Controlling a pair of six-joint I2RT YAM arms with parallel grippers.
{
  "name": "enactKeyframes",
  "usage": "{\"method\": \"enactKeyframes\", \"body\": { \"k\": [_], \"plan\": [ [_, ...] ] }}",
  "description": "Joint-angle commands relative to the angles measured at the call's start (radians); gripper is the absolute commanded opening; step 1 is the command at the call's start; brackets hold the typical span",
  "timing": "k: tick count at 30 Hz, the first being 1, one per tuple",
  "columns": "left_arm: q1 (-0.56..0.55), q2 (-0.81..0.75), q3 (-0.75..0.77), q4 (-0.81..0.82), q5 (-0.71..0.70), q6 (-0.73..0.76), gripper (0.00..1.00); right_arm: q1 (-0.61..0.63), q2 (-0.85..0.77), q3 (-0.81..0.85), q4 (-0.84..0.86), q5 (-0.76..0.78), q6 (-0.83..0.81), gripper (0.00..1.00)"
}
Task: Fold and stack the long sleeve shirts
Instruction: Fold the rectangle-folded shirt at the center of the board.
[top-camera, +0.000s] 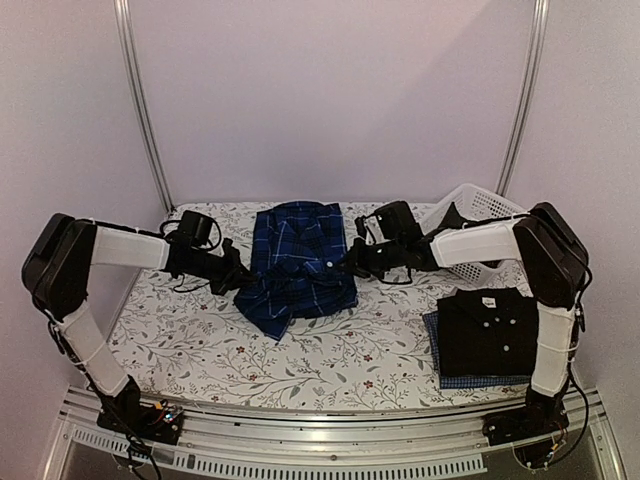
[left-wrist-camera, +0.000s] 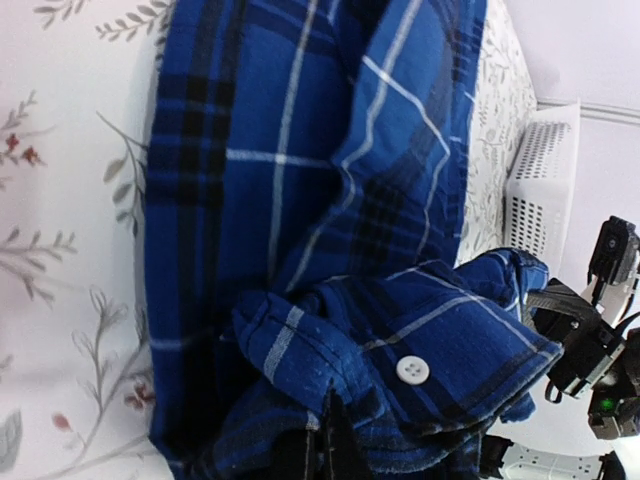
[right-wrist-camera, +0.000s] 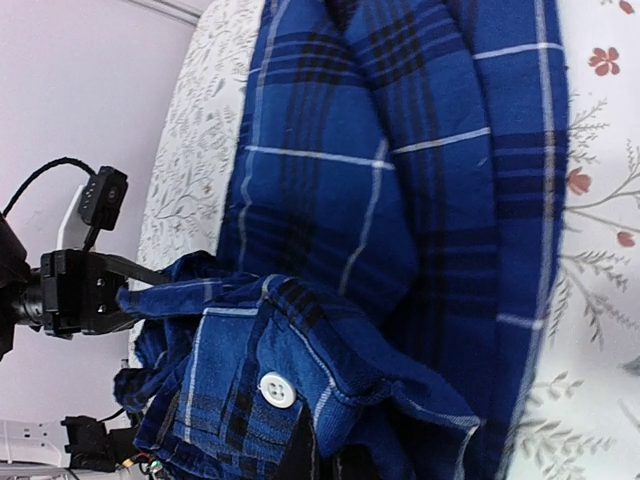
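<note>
The dark blue plaid shirt (top-camera: 300, 262) lies in the middle of the table, its body partly folded and its sleeves bunched at the sides. My left gripper (top-camera: 240, 281) is at its left edge, shut on a buttoned cuff (left-wrist-camera: 400, 350); the jaws (left-wrist-camera: 325, 445) are pressed together with cloth between them. My right gripper (top-camera: 351, 262) is at the shirt's right edge, shut on the other cuff (right-wrist-camera: 280, 385), and the whole black gripper shows beside the fabric. The folded black shirt (top-camera: 490, 330) rests on the blue check shirt (top-camera: 437, 377) at the right front.
A white lattice basket (top-camera: 483, 207) stands tipped at the back right, behind the right arm. The table carries a floral cloth (top-camera: 200, 345). Metal frame posts rise at both back corners, and a rail runs along the near edge.
</note>
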Motion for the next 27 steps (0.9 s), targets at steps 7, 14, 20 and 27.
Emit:
{"method": "enactKeyframes", "body": {
  "k": [7, 14, 20, 27],
  "plan": [
    [0.010, 0.256, 0.050, 0.189, 0.055, -0.003, 0.00, -0.077, 0.203, 0.037, 0.001, -0.087, -0.090, 0.00],
    [-0.047, 0.163, -0.141, 0.291, 0.026, -0.066, 0.00, -0.039, 0.124, -0.175, 0.096, -0.132, -0.062, 0.00],
    [-0.157, 0.023, -0.267, 0.260, -0.073, -0.109, 0.00, 0.039, -0.015, -0.330, 0.112, -0.097, -0.026, 0.00],
    [-0.192, -0.127, -0.284, 0.163, -0.155, -0.136, 0.00, 0.039, -0.104, -0.290, 0.068, -0.069, -0.056, 0.00]
  ]
}}
